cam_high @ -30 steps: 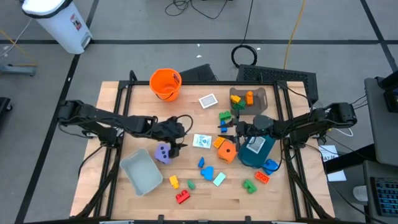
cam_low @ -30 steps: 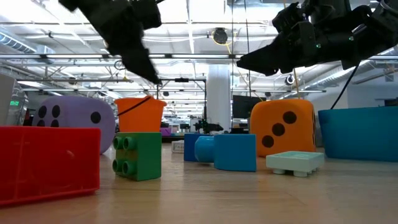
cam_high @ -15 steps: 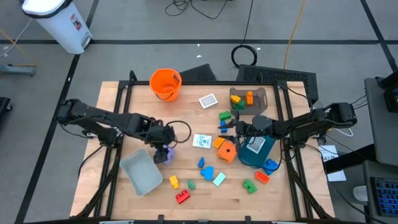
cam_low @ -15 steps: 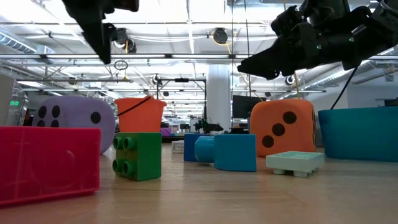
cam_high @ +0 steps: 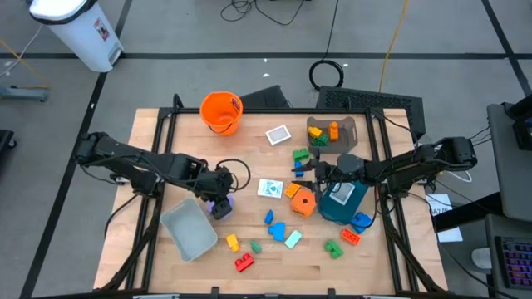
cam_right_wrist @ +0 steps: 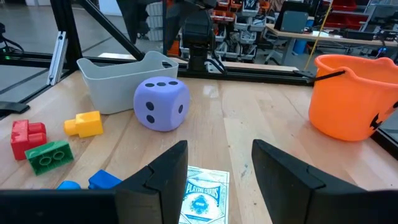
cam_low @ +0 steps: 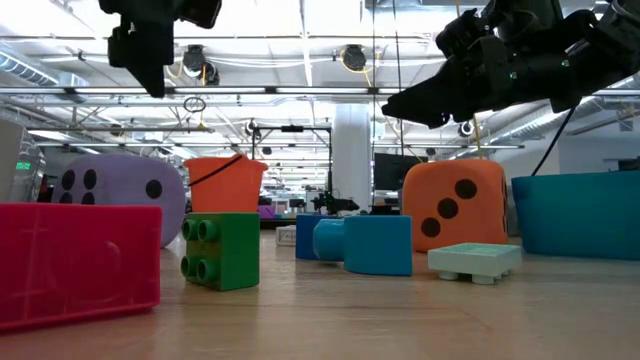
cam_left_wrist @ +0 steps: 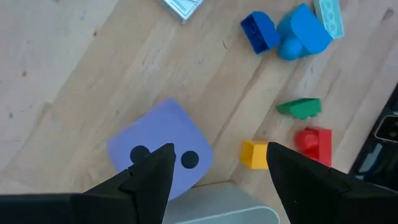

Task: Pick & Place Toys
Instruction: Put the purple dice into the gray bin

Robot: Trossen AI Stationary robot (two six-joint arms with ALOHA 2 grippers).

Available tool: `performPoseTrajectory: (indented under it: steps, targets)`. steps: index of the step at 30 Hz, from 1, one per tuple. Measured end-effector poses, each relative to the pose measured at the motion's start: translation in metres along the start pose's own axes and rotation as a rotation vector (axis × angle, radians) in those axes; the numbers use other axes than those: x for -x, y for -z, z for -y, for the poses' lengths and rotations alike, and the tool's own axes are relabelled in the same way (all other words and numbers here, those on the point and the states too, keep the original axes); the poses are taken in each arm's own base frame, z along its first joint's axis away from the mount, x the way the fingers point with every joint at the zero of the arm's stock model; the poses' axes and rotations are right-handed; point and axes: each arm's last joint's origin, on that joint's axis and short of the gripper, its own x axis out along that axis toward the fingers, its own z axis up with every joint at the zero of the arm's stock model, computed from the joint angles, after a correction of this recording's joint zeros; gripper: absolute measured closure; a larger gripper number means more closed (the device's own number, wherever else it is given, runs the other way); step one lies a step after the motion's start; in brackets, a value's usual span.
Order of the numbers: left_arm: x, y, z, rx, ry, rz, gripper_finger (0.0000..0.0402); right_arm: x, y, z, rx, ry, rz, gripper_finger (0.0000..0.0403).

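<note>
"PLAYING CARDS" printed in blue on the white card box, lying just ahead of the right gripper, between its fingers as seen from the right wrist; smaller print below unreadable; same box seen from above, lettering too small to read; red mark on the white bin off the table, unreadable; no other legible text.

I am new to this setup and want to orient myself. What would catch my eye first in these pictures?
Probably the purple die beside the grey bin, with the left end effector hovering open right above it. Next, the bright orange bucket at the table's far edge, and the orange die among scattered blocks next to the teal bin, where the right end effector hangs open.
</note>
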Motion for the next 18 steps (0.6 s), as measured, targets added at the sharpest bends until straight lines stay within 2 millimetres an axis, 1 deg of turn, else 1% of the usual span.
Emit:
performPoseTrajectory:
  steps: [2, 7, 11, 14, 18]
  targets:
    - [0.000, 0.000, 0.000, -0.045, 0.007, -0.008, 0.0137, 0.000, 0.000, 0.000, 0.001, 0.000, 0.000, 0.0232]
    - [0.000, 0.001, 0.000, -0.265, 0.008, -0.017, 0.0137, 0.000, 0.000, 0.000, 0.008, 0.000, 0.000, 0.0232]
    - [0.000, 0.004, -0.004, -0.400, -0.034, -0.051, 0.0137, 0.000, 0.000, 0.000, 0.031, 0.000, 0.000, 0.0232]
    - [0.000, 0.005, -0.009, -0.444, -0.084, -0.067, 0.0137, 0.000, 0.000, 0.000, 0.031, 0.000, 0.001, 0.0232]
    - [0.001, 0.003, -0.012, -0.431, -0.106, -0.064, 0.0137, 0.000, 0.000, 0.000, 0.034, 0.000, 0.001, 0.0232]
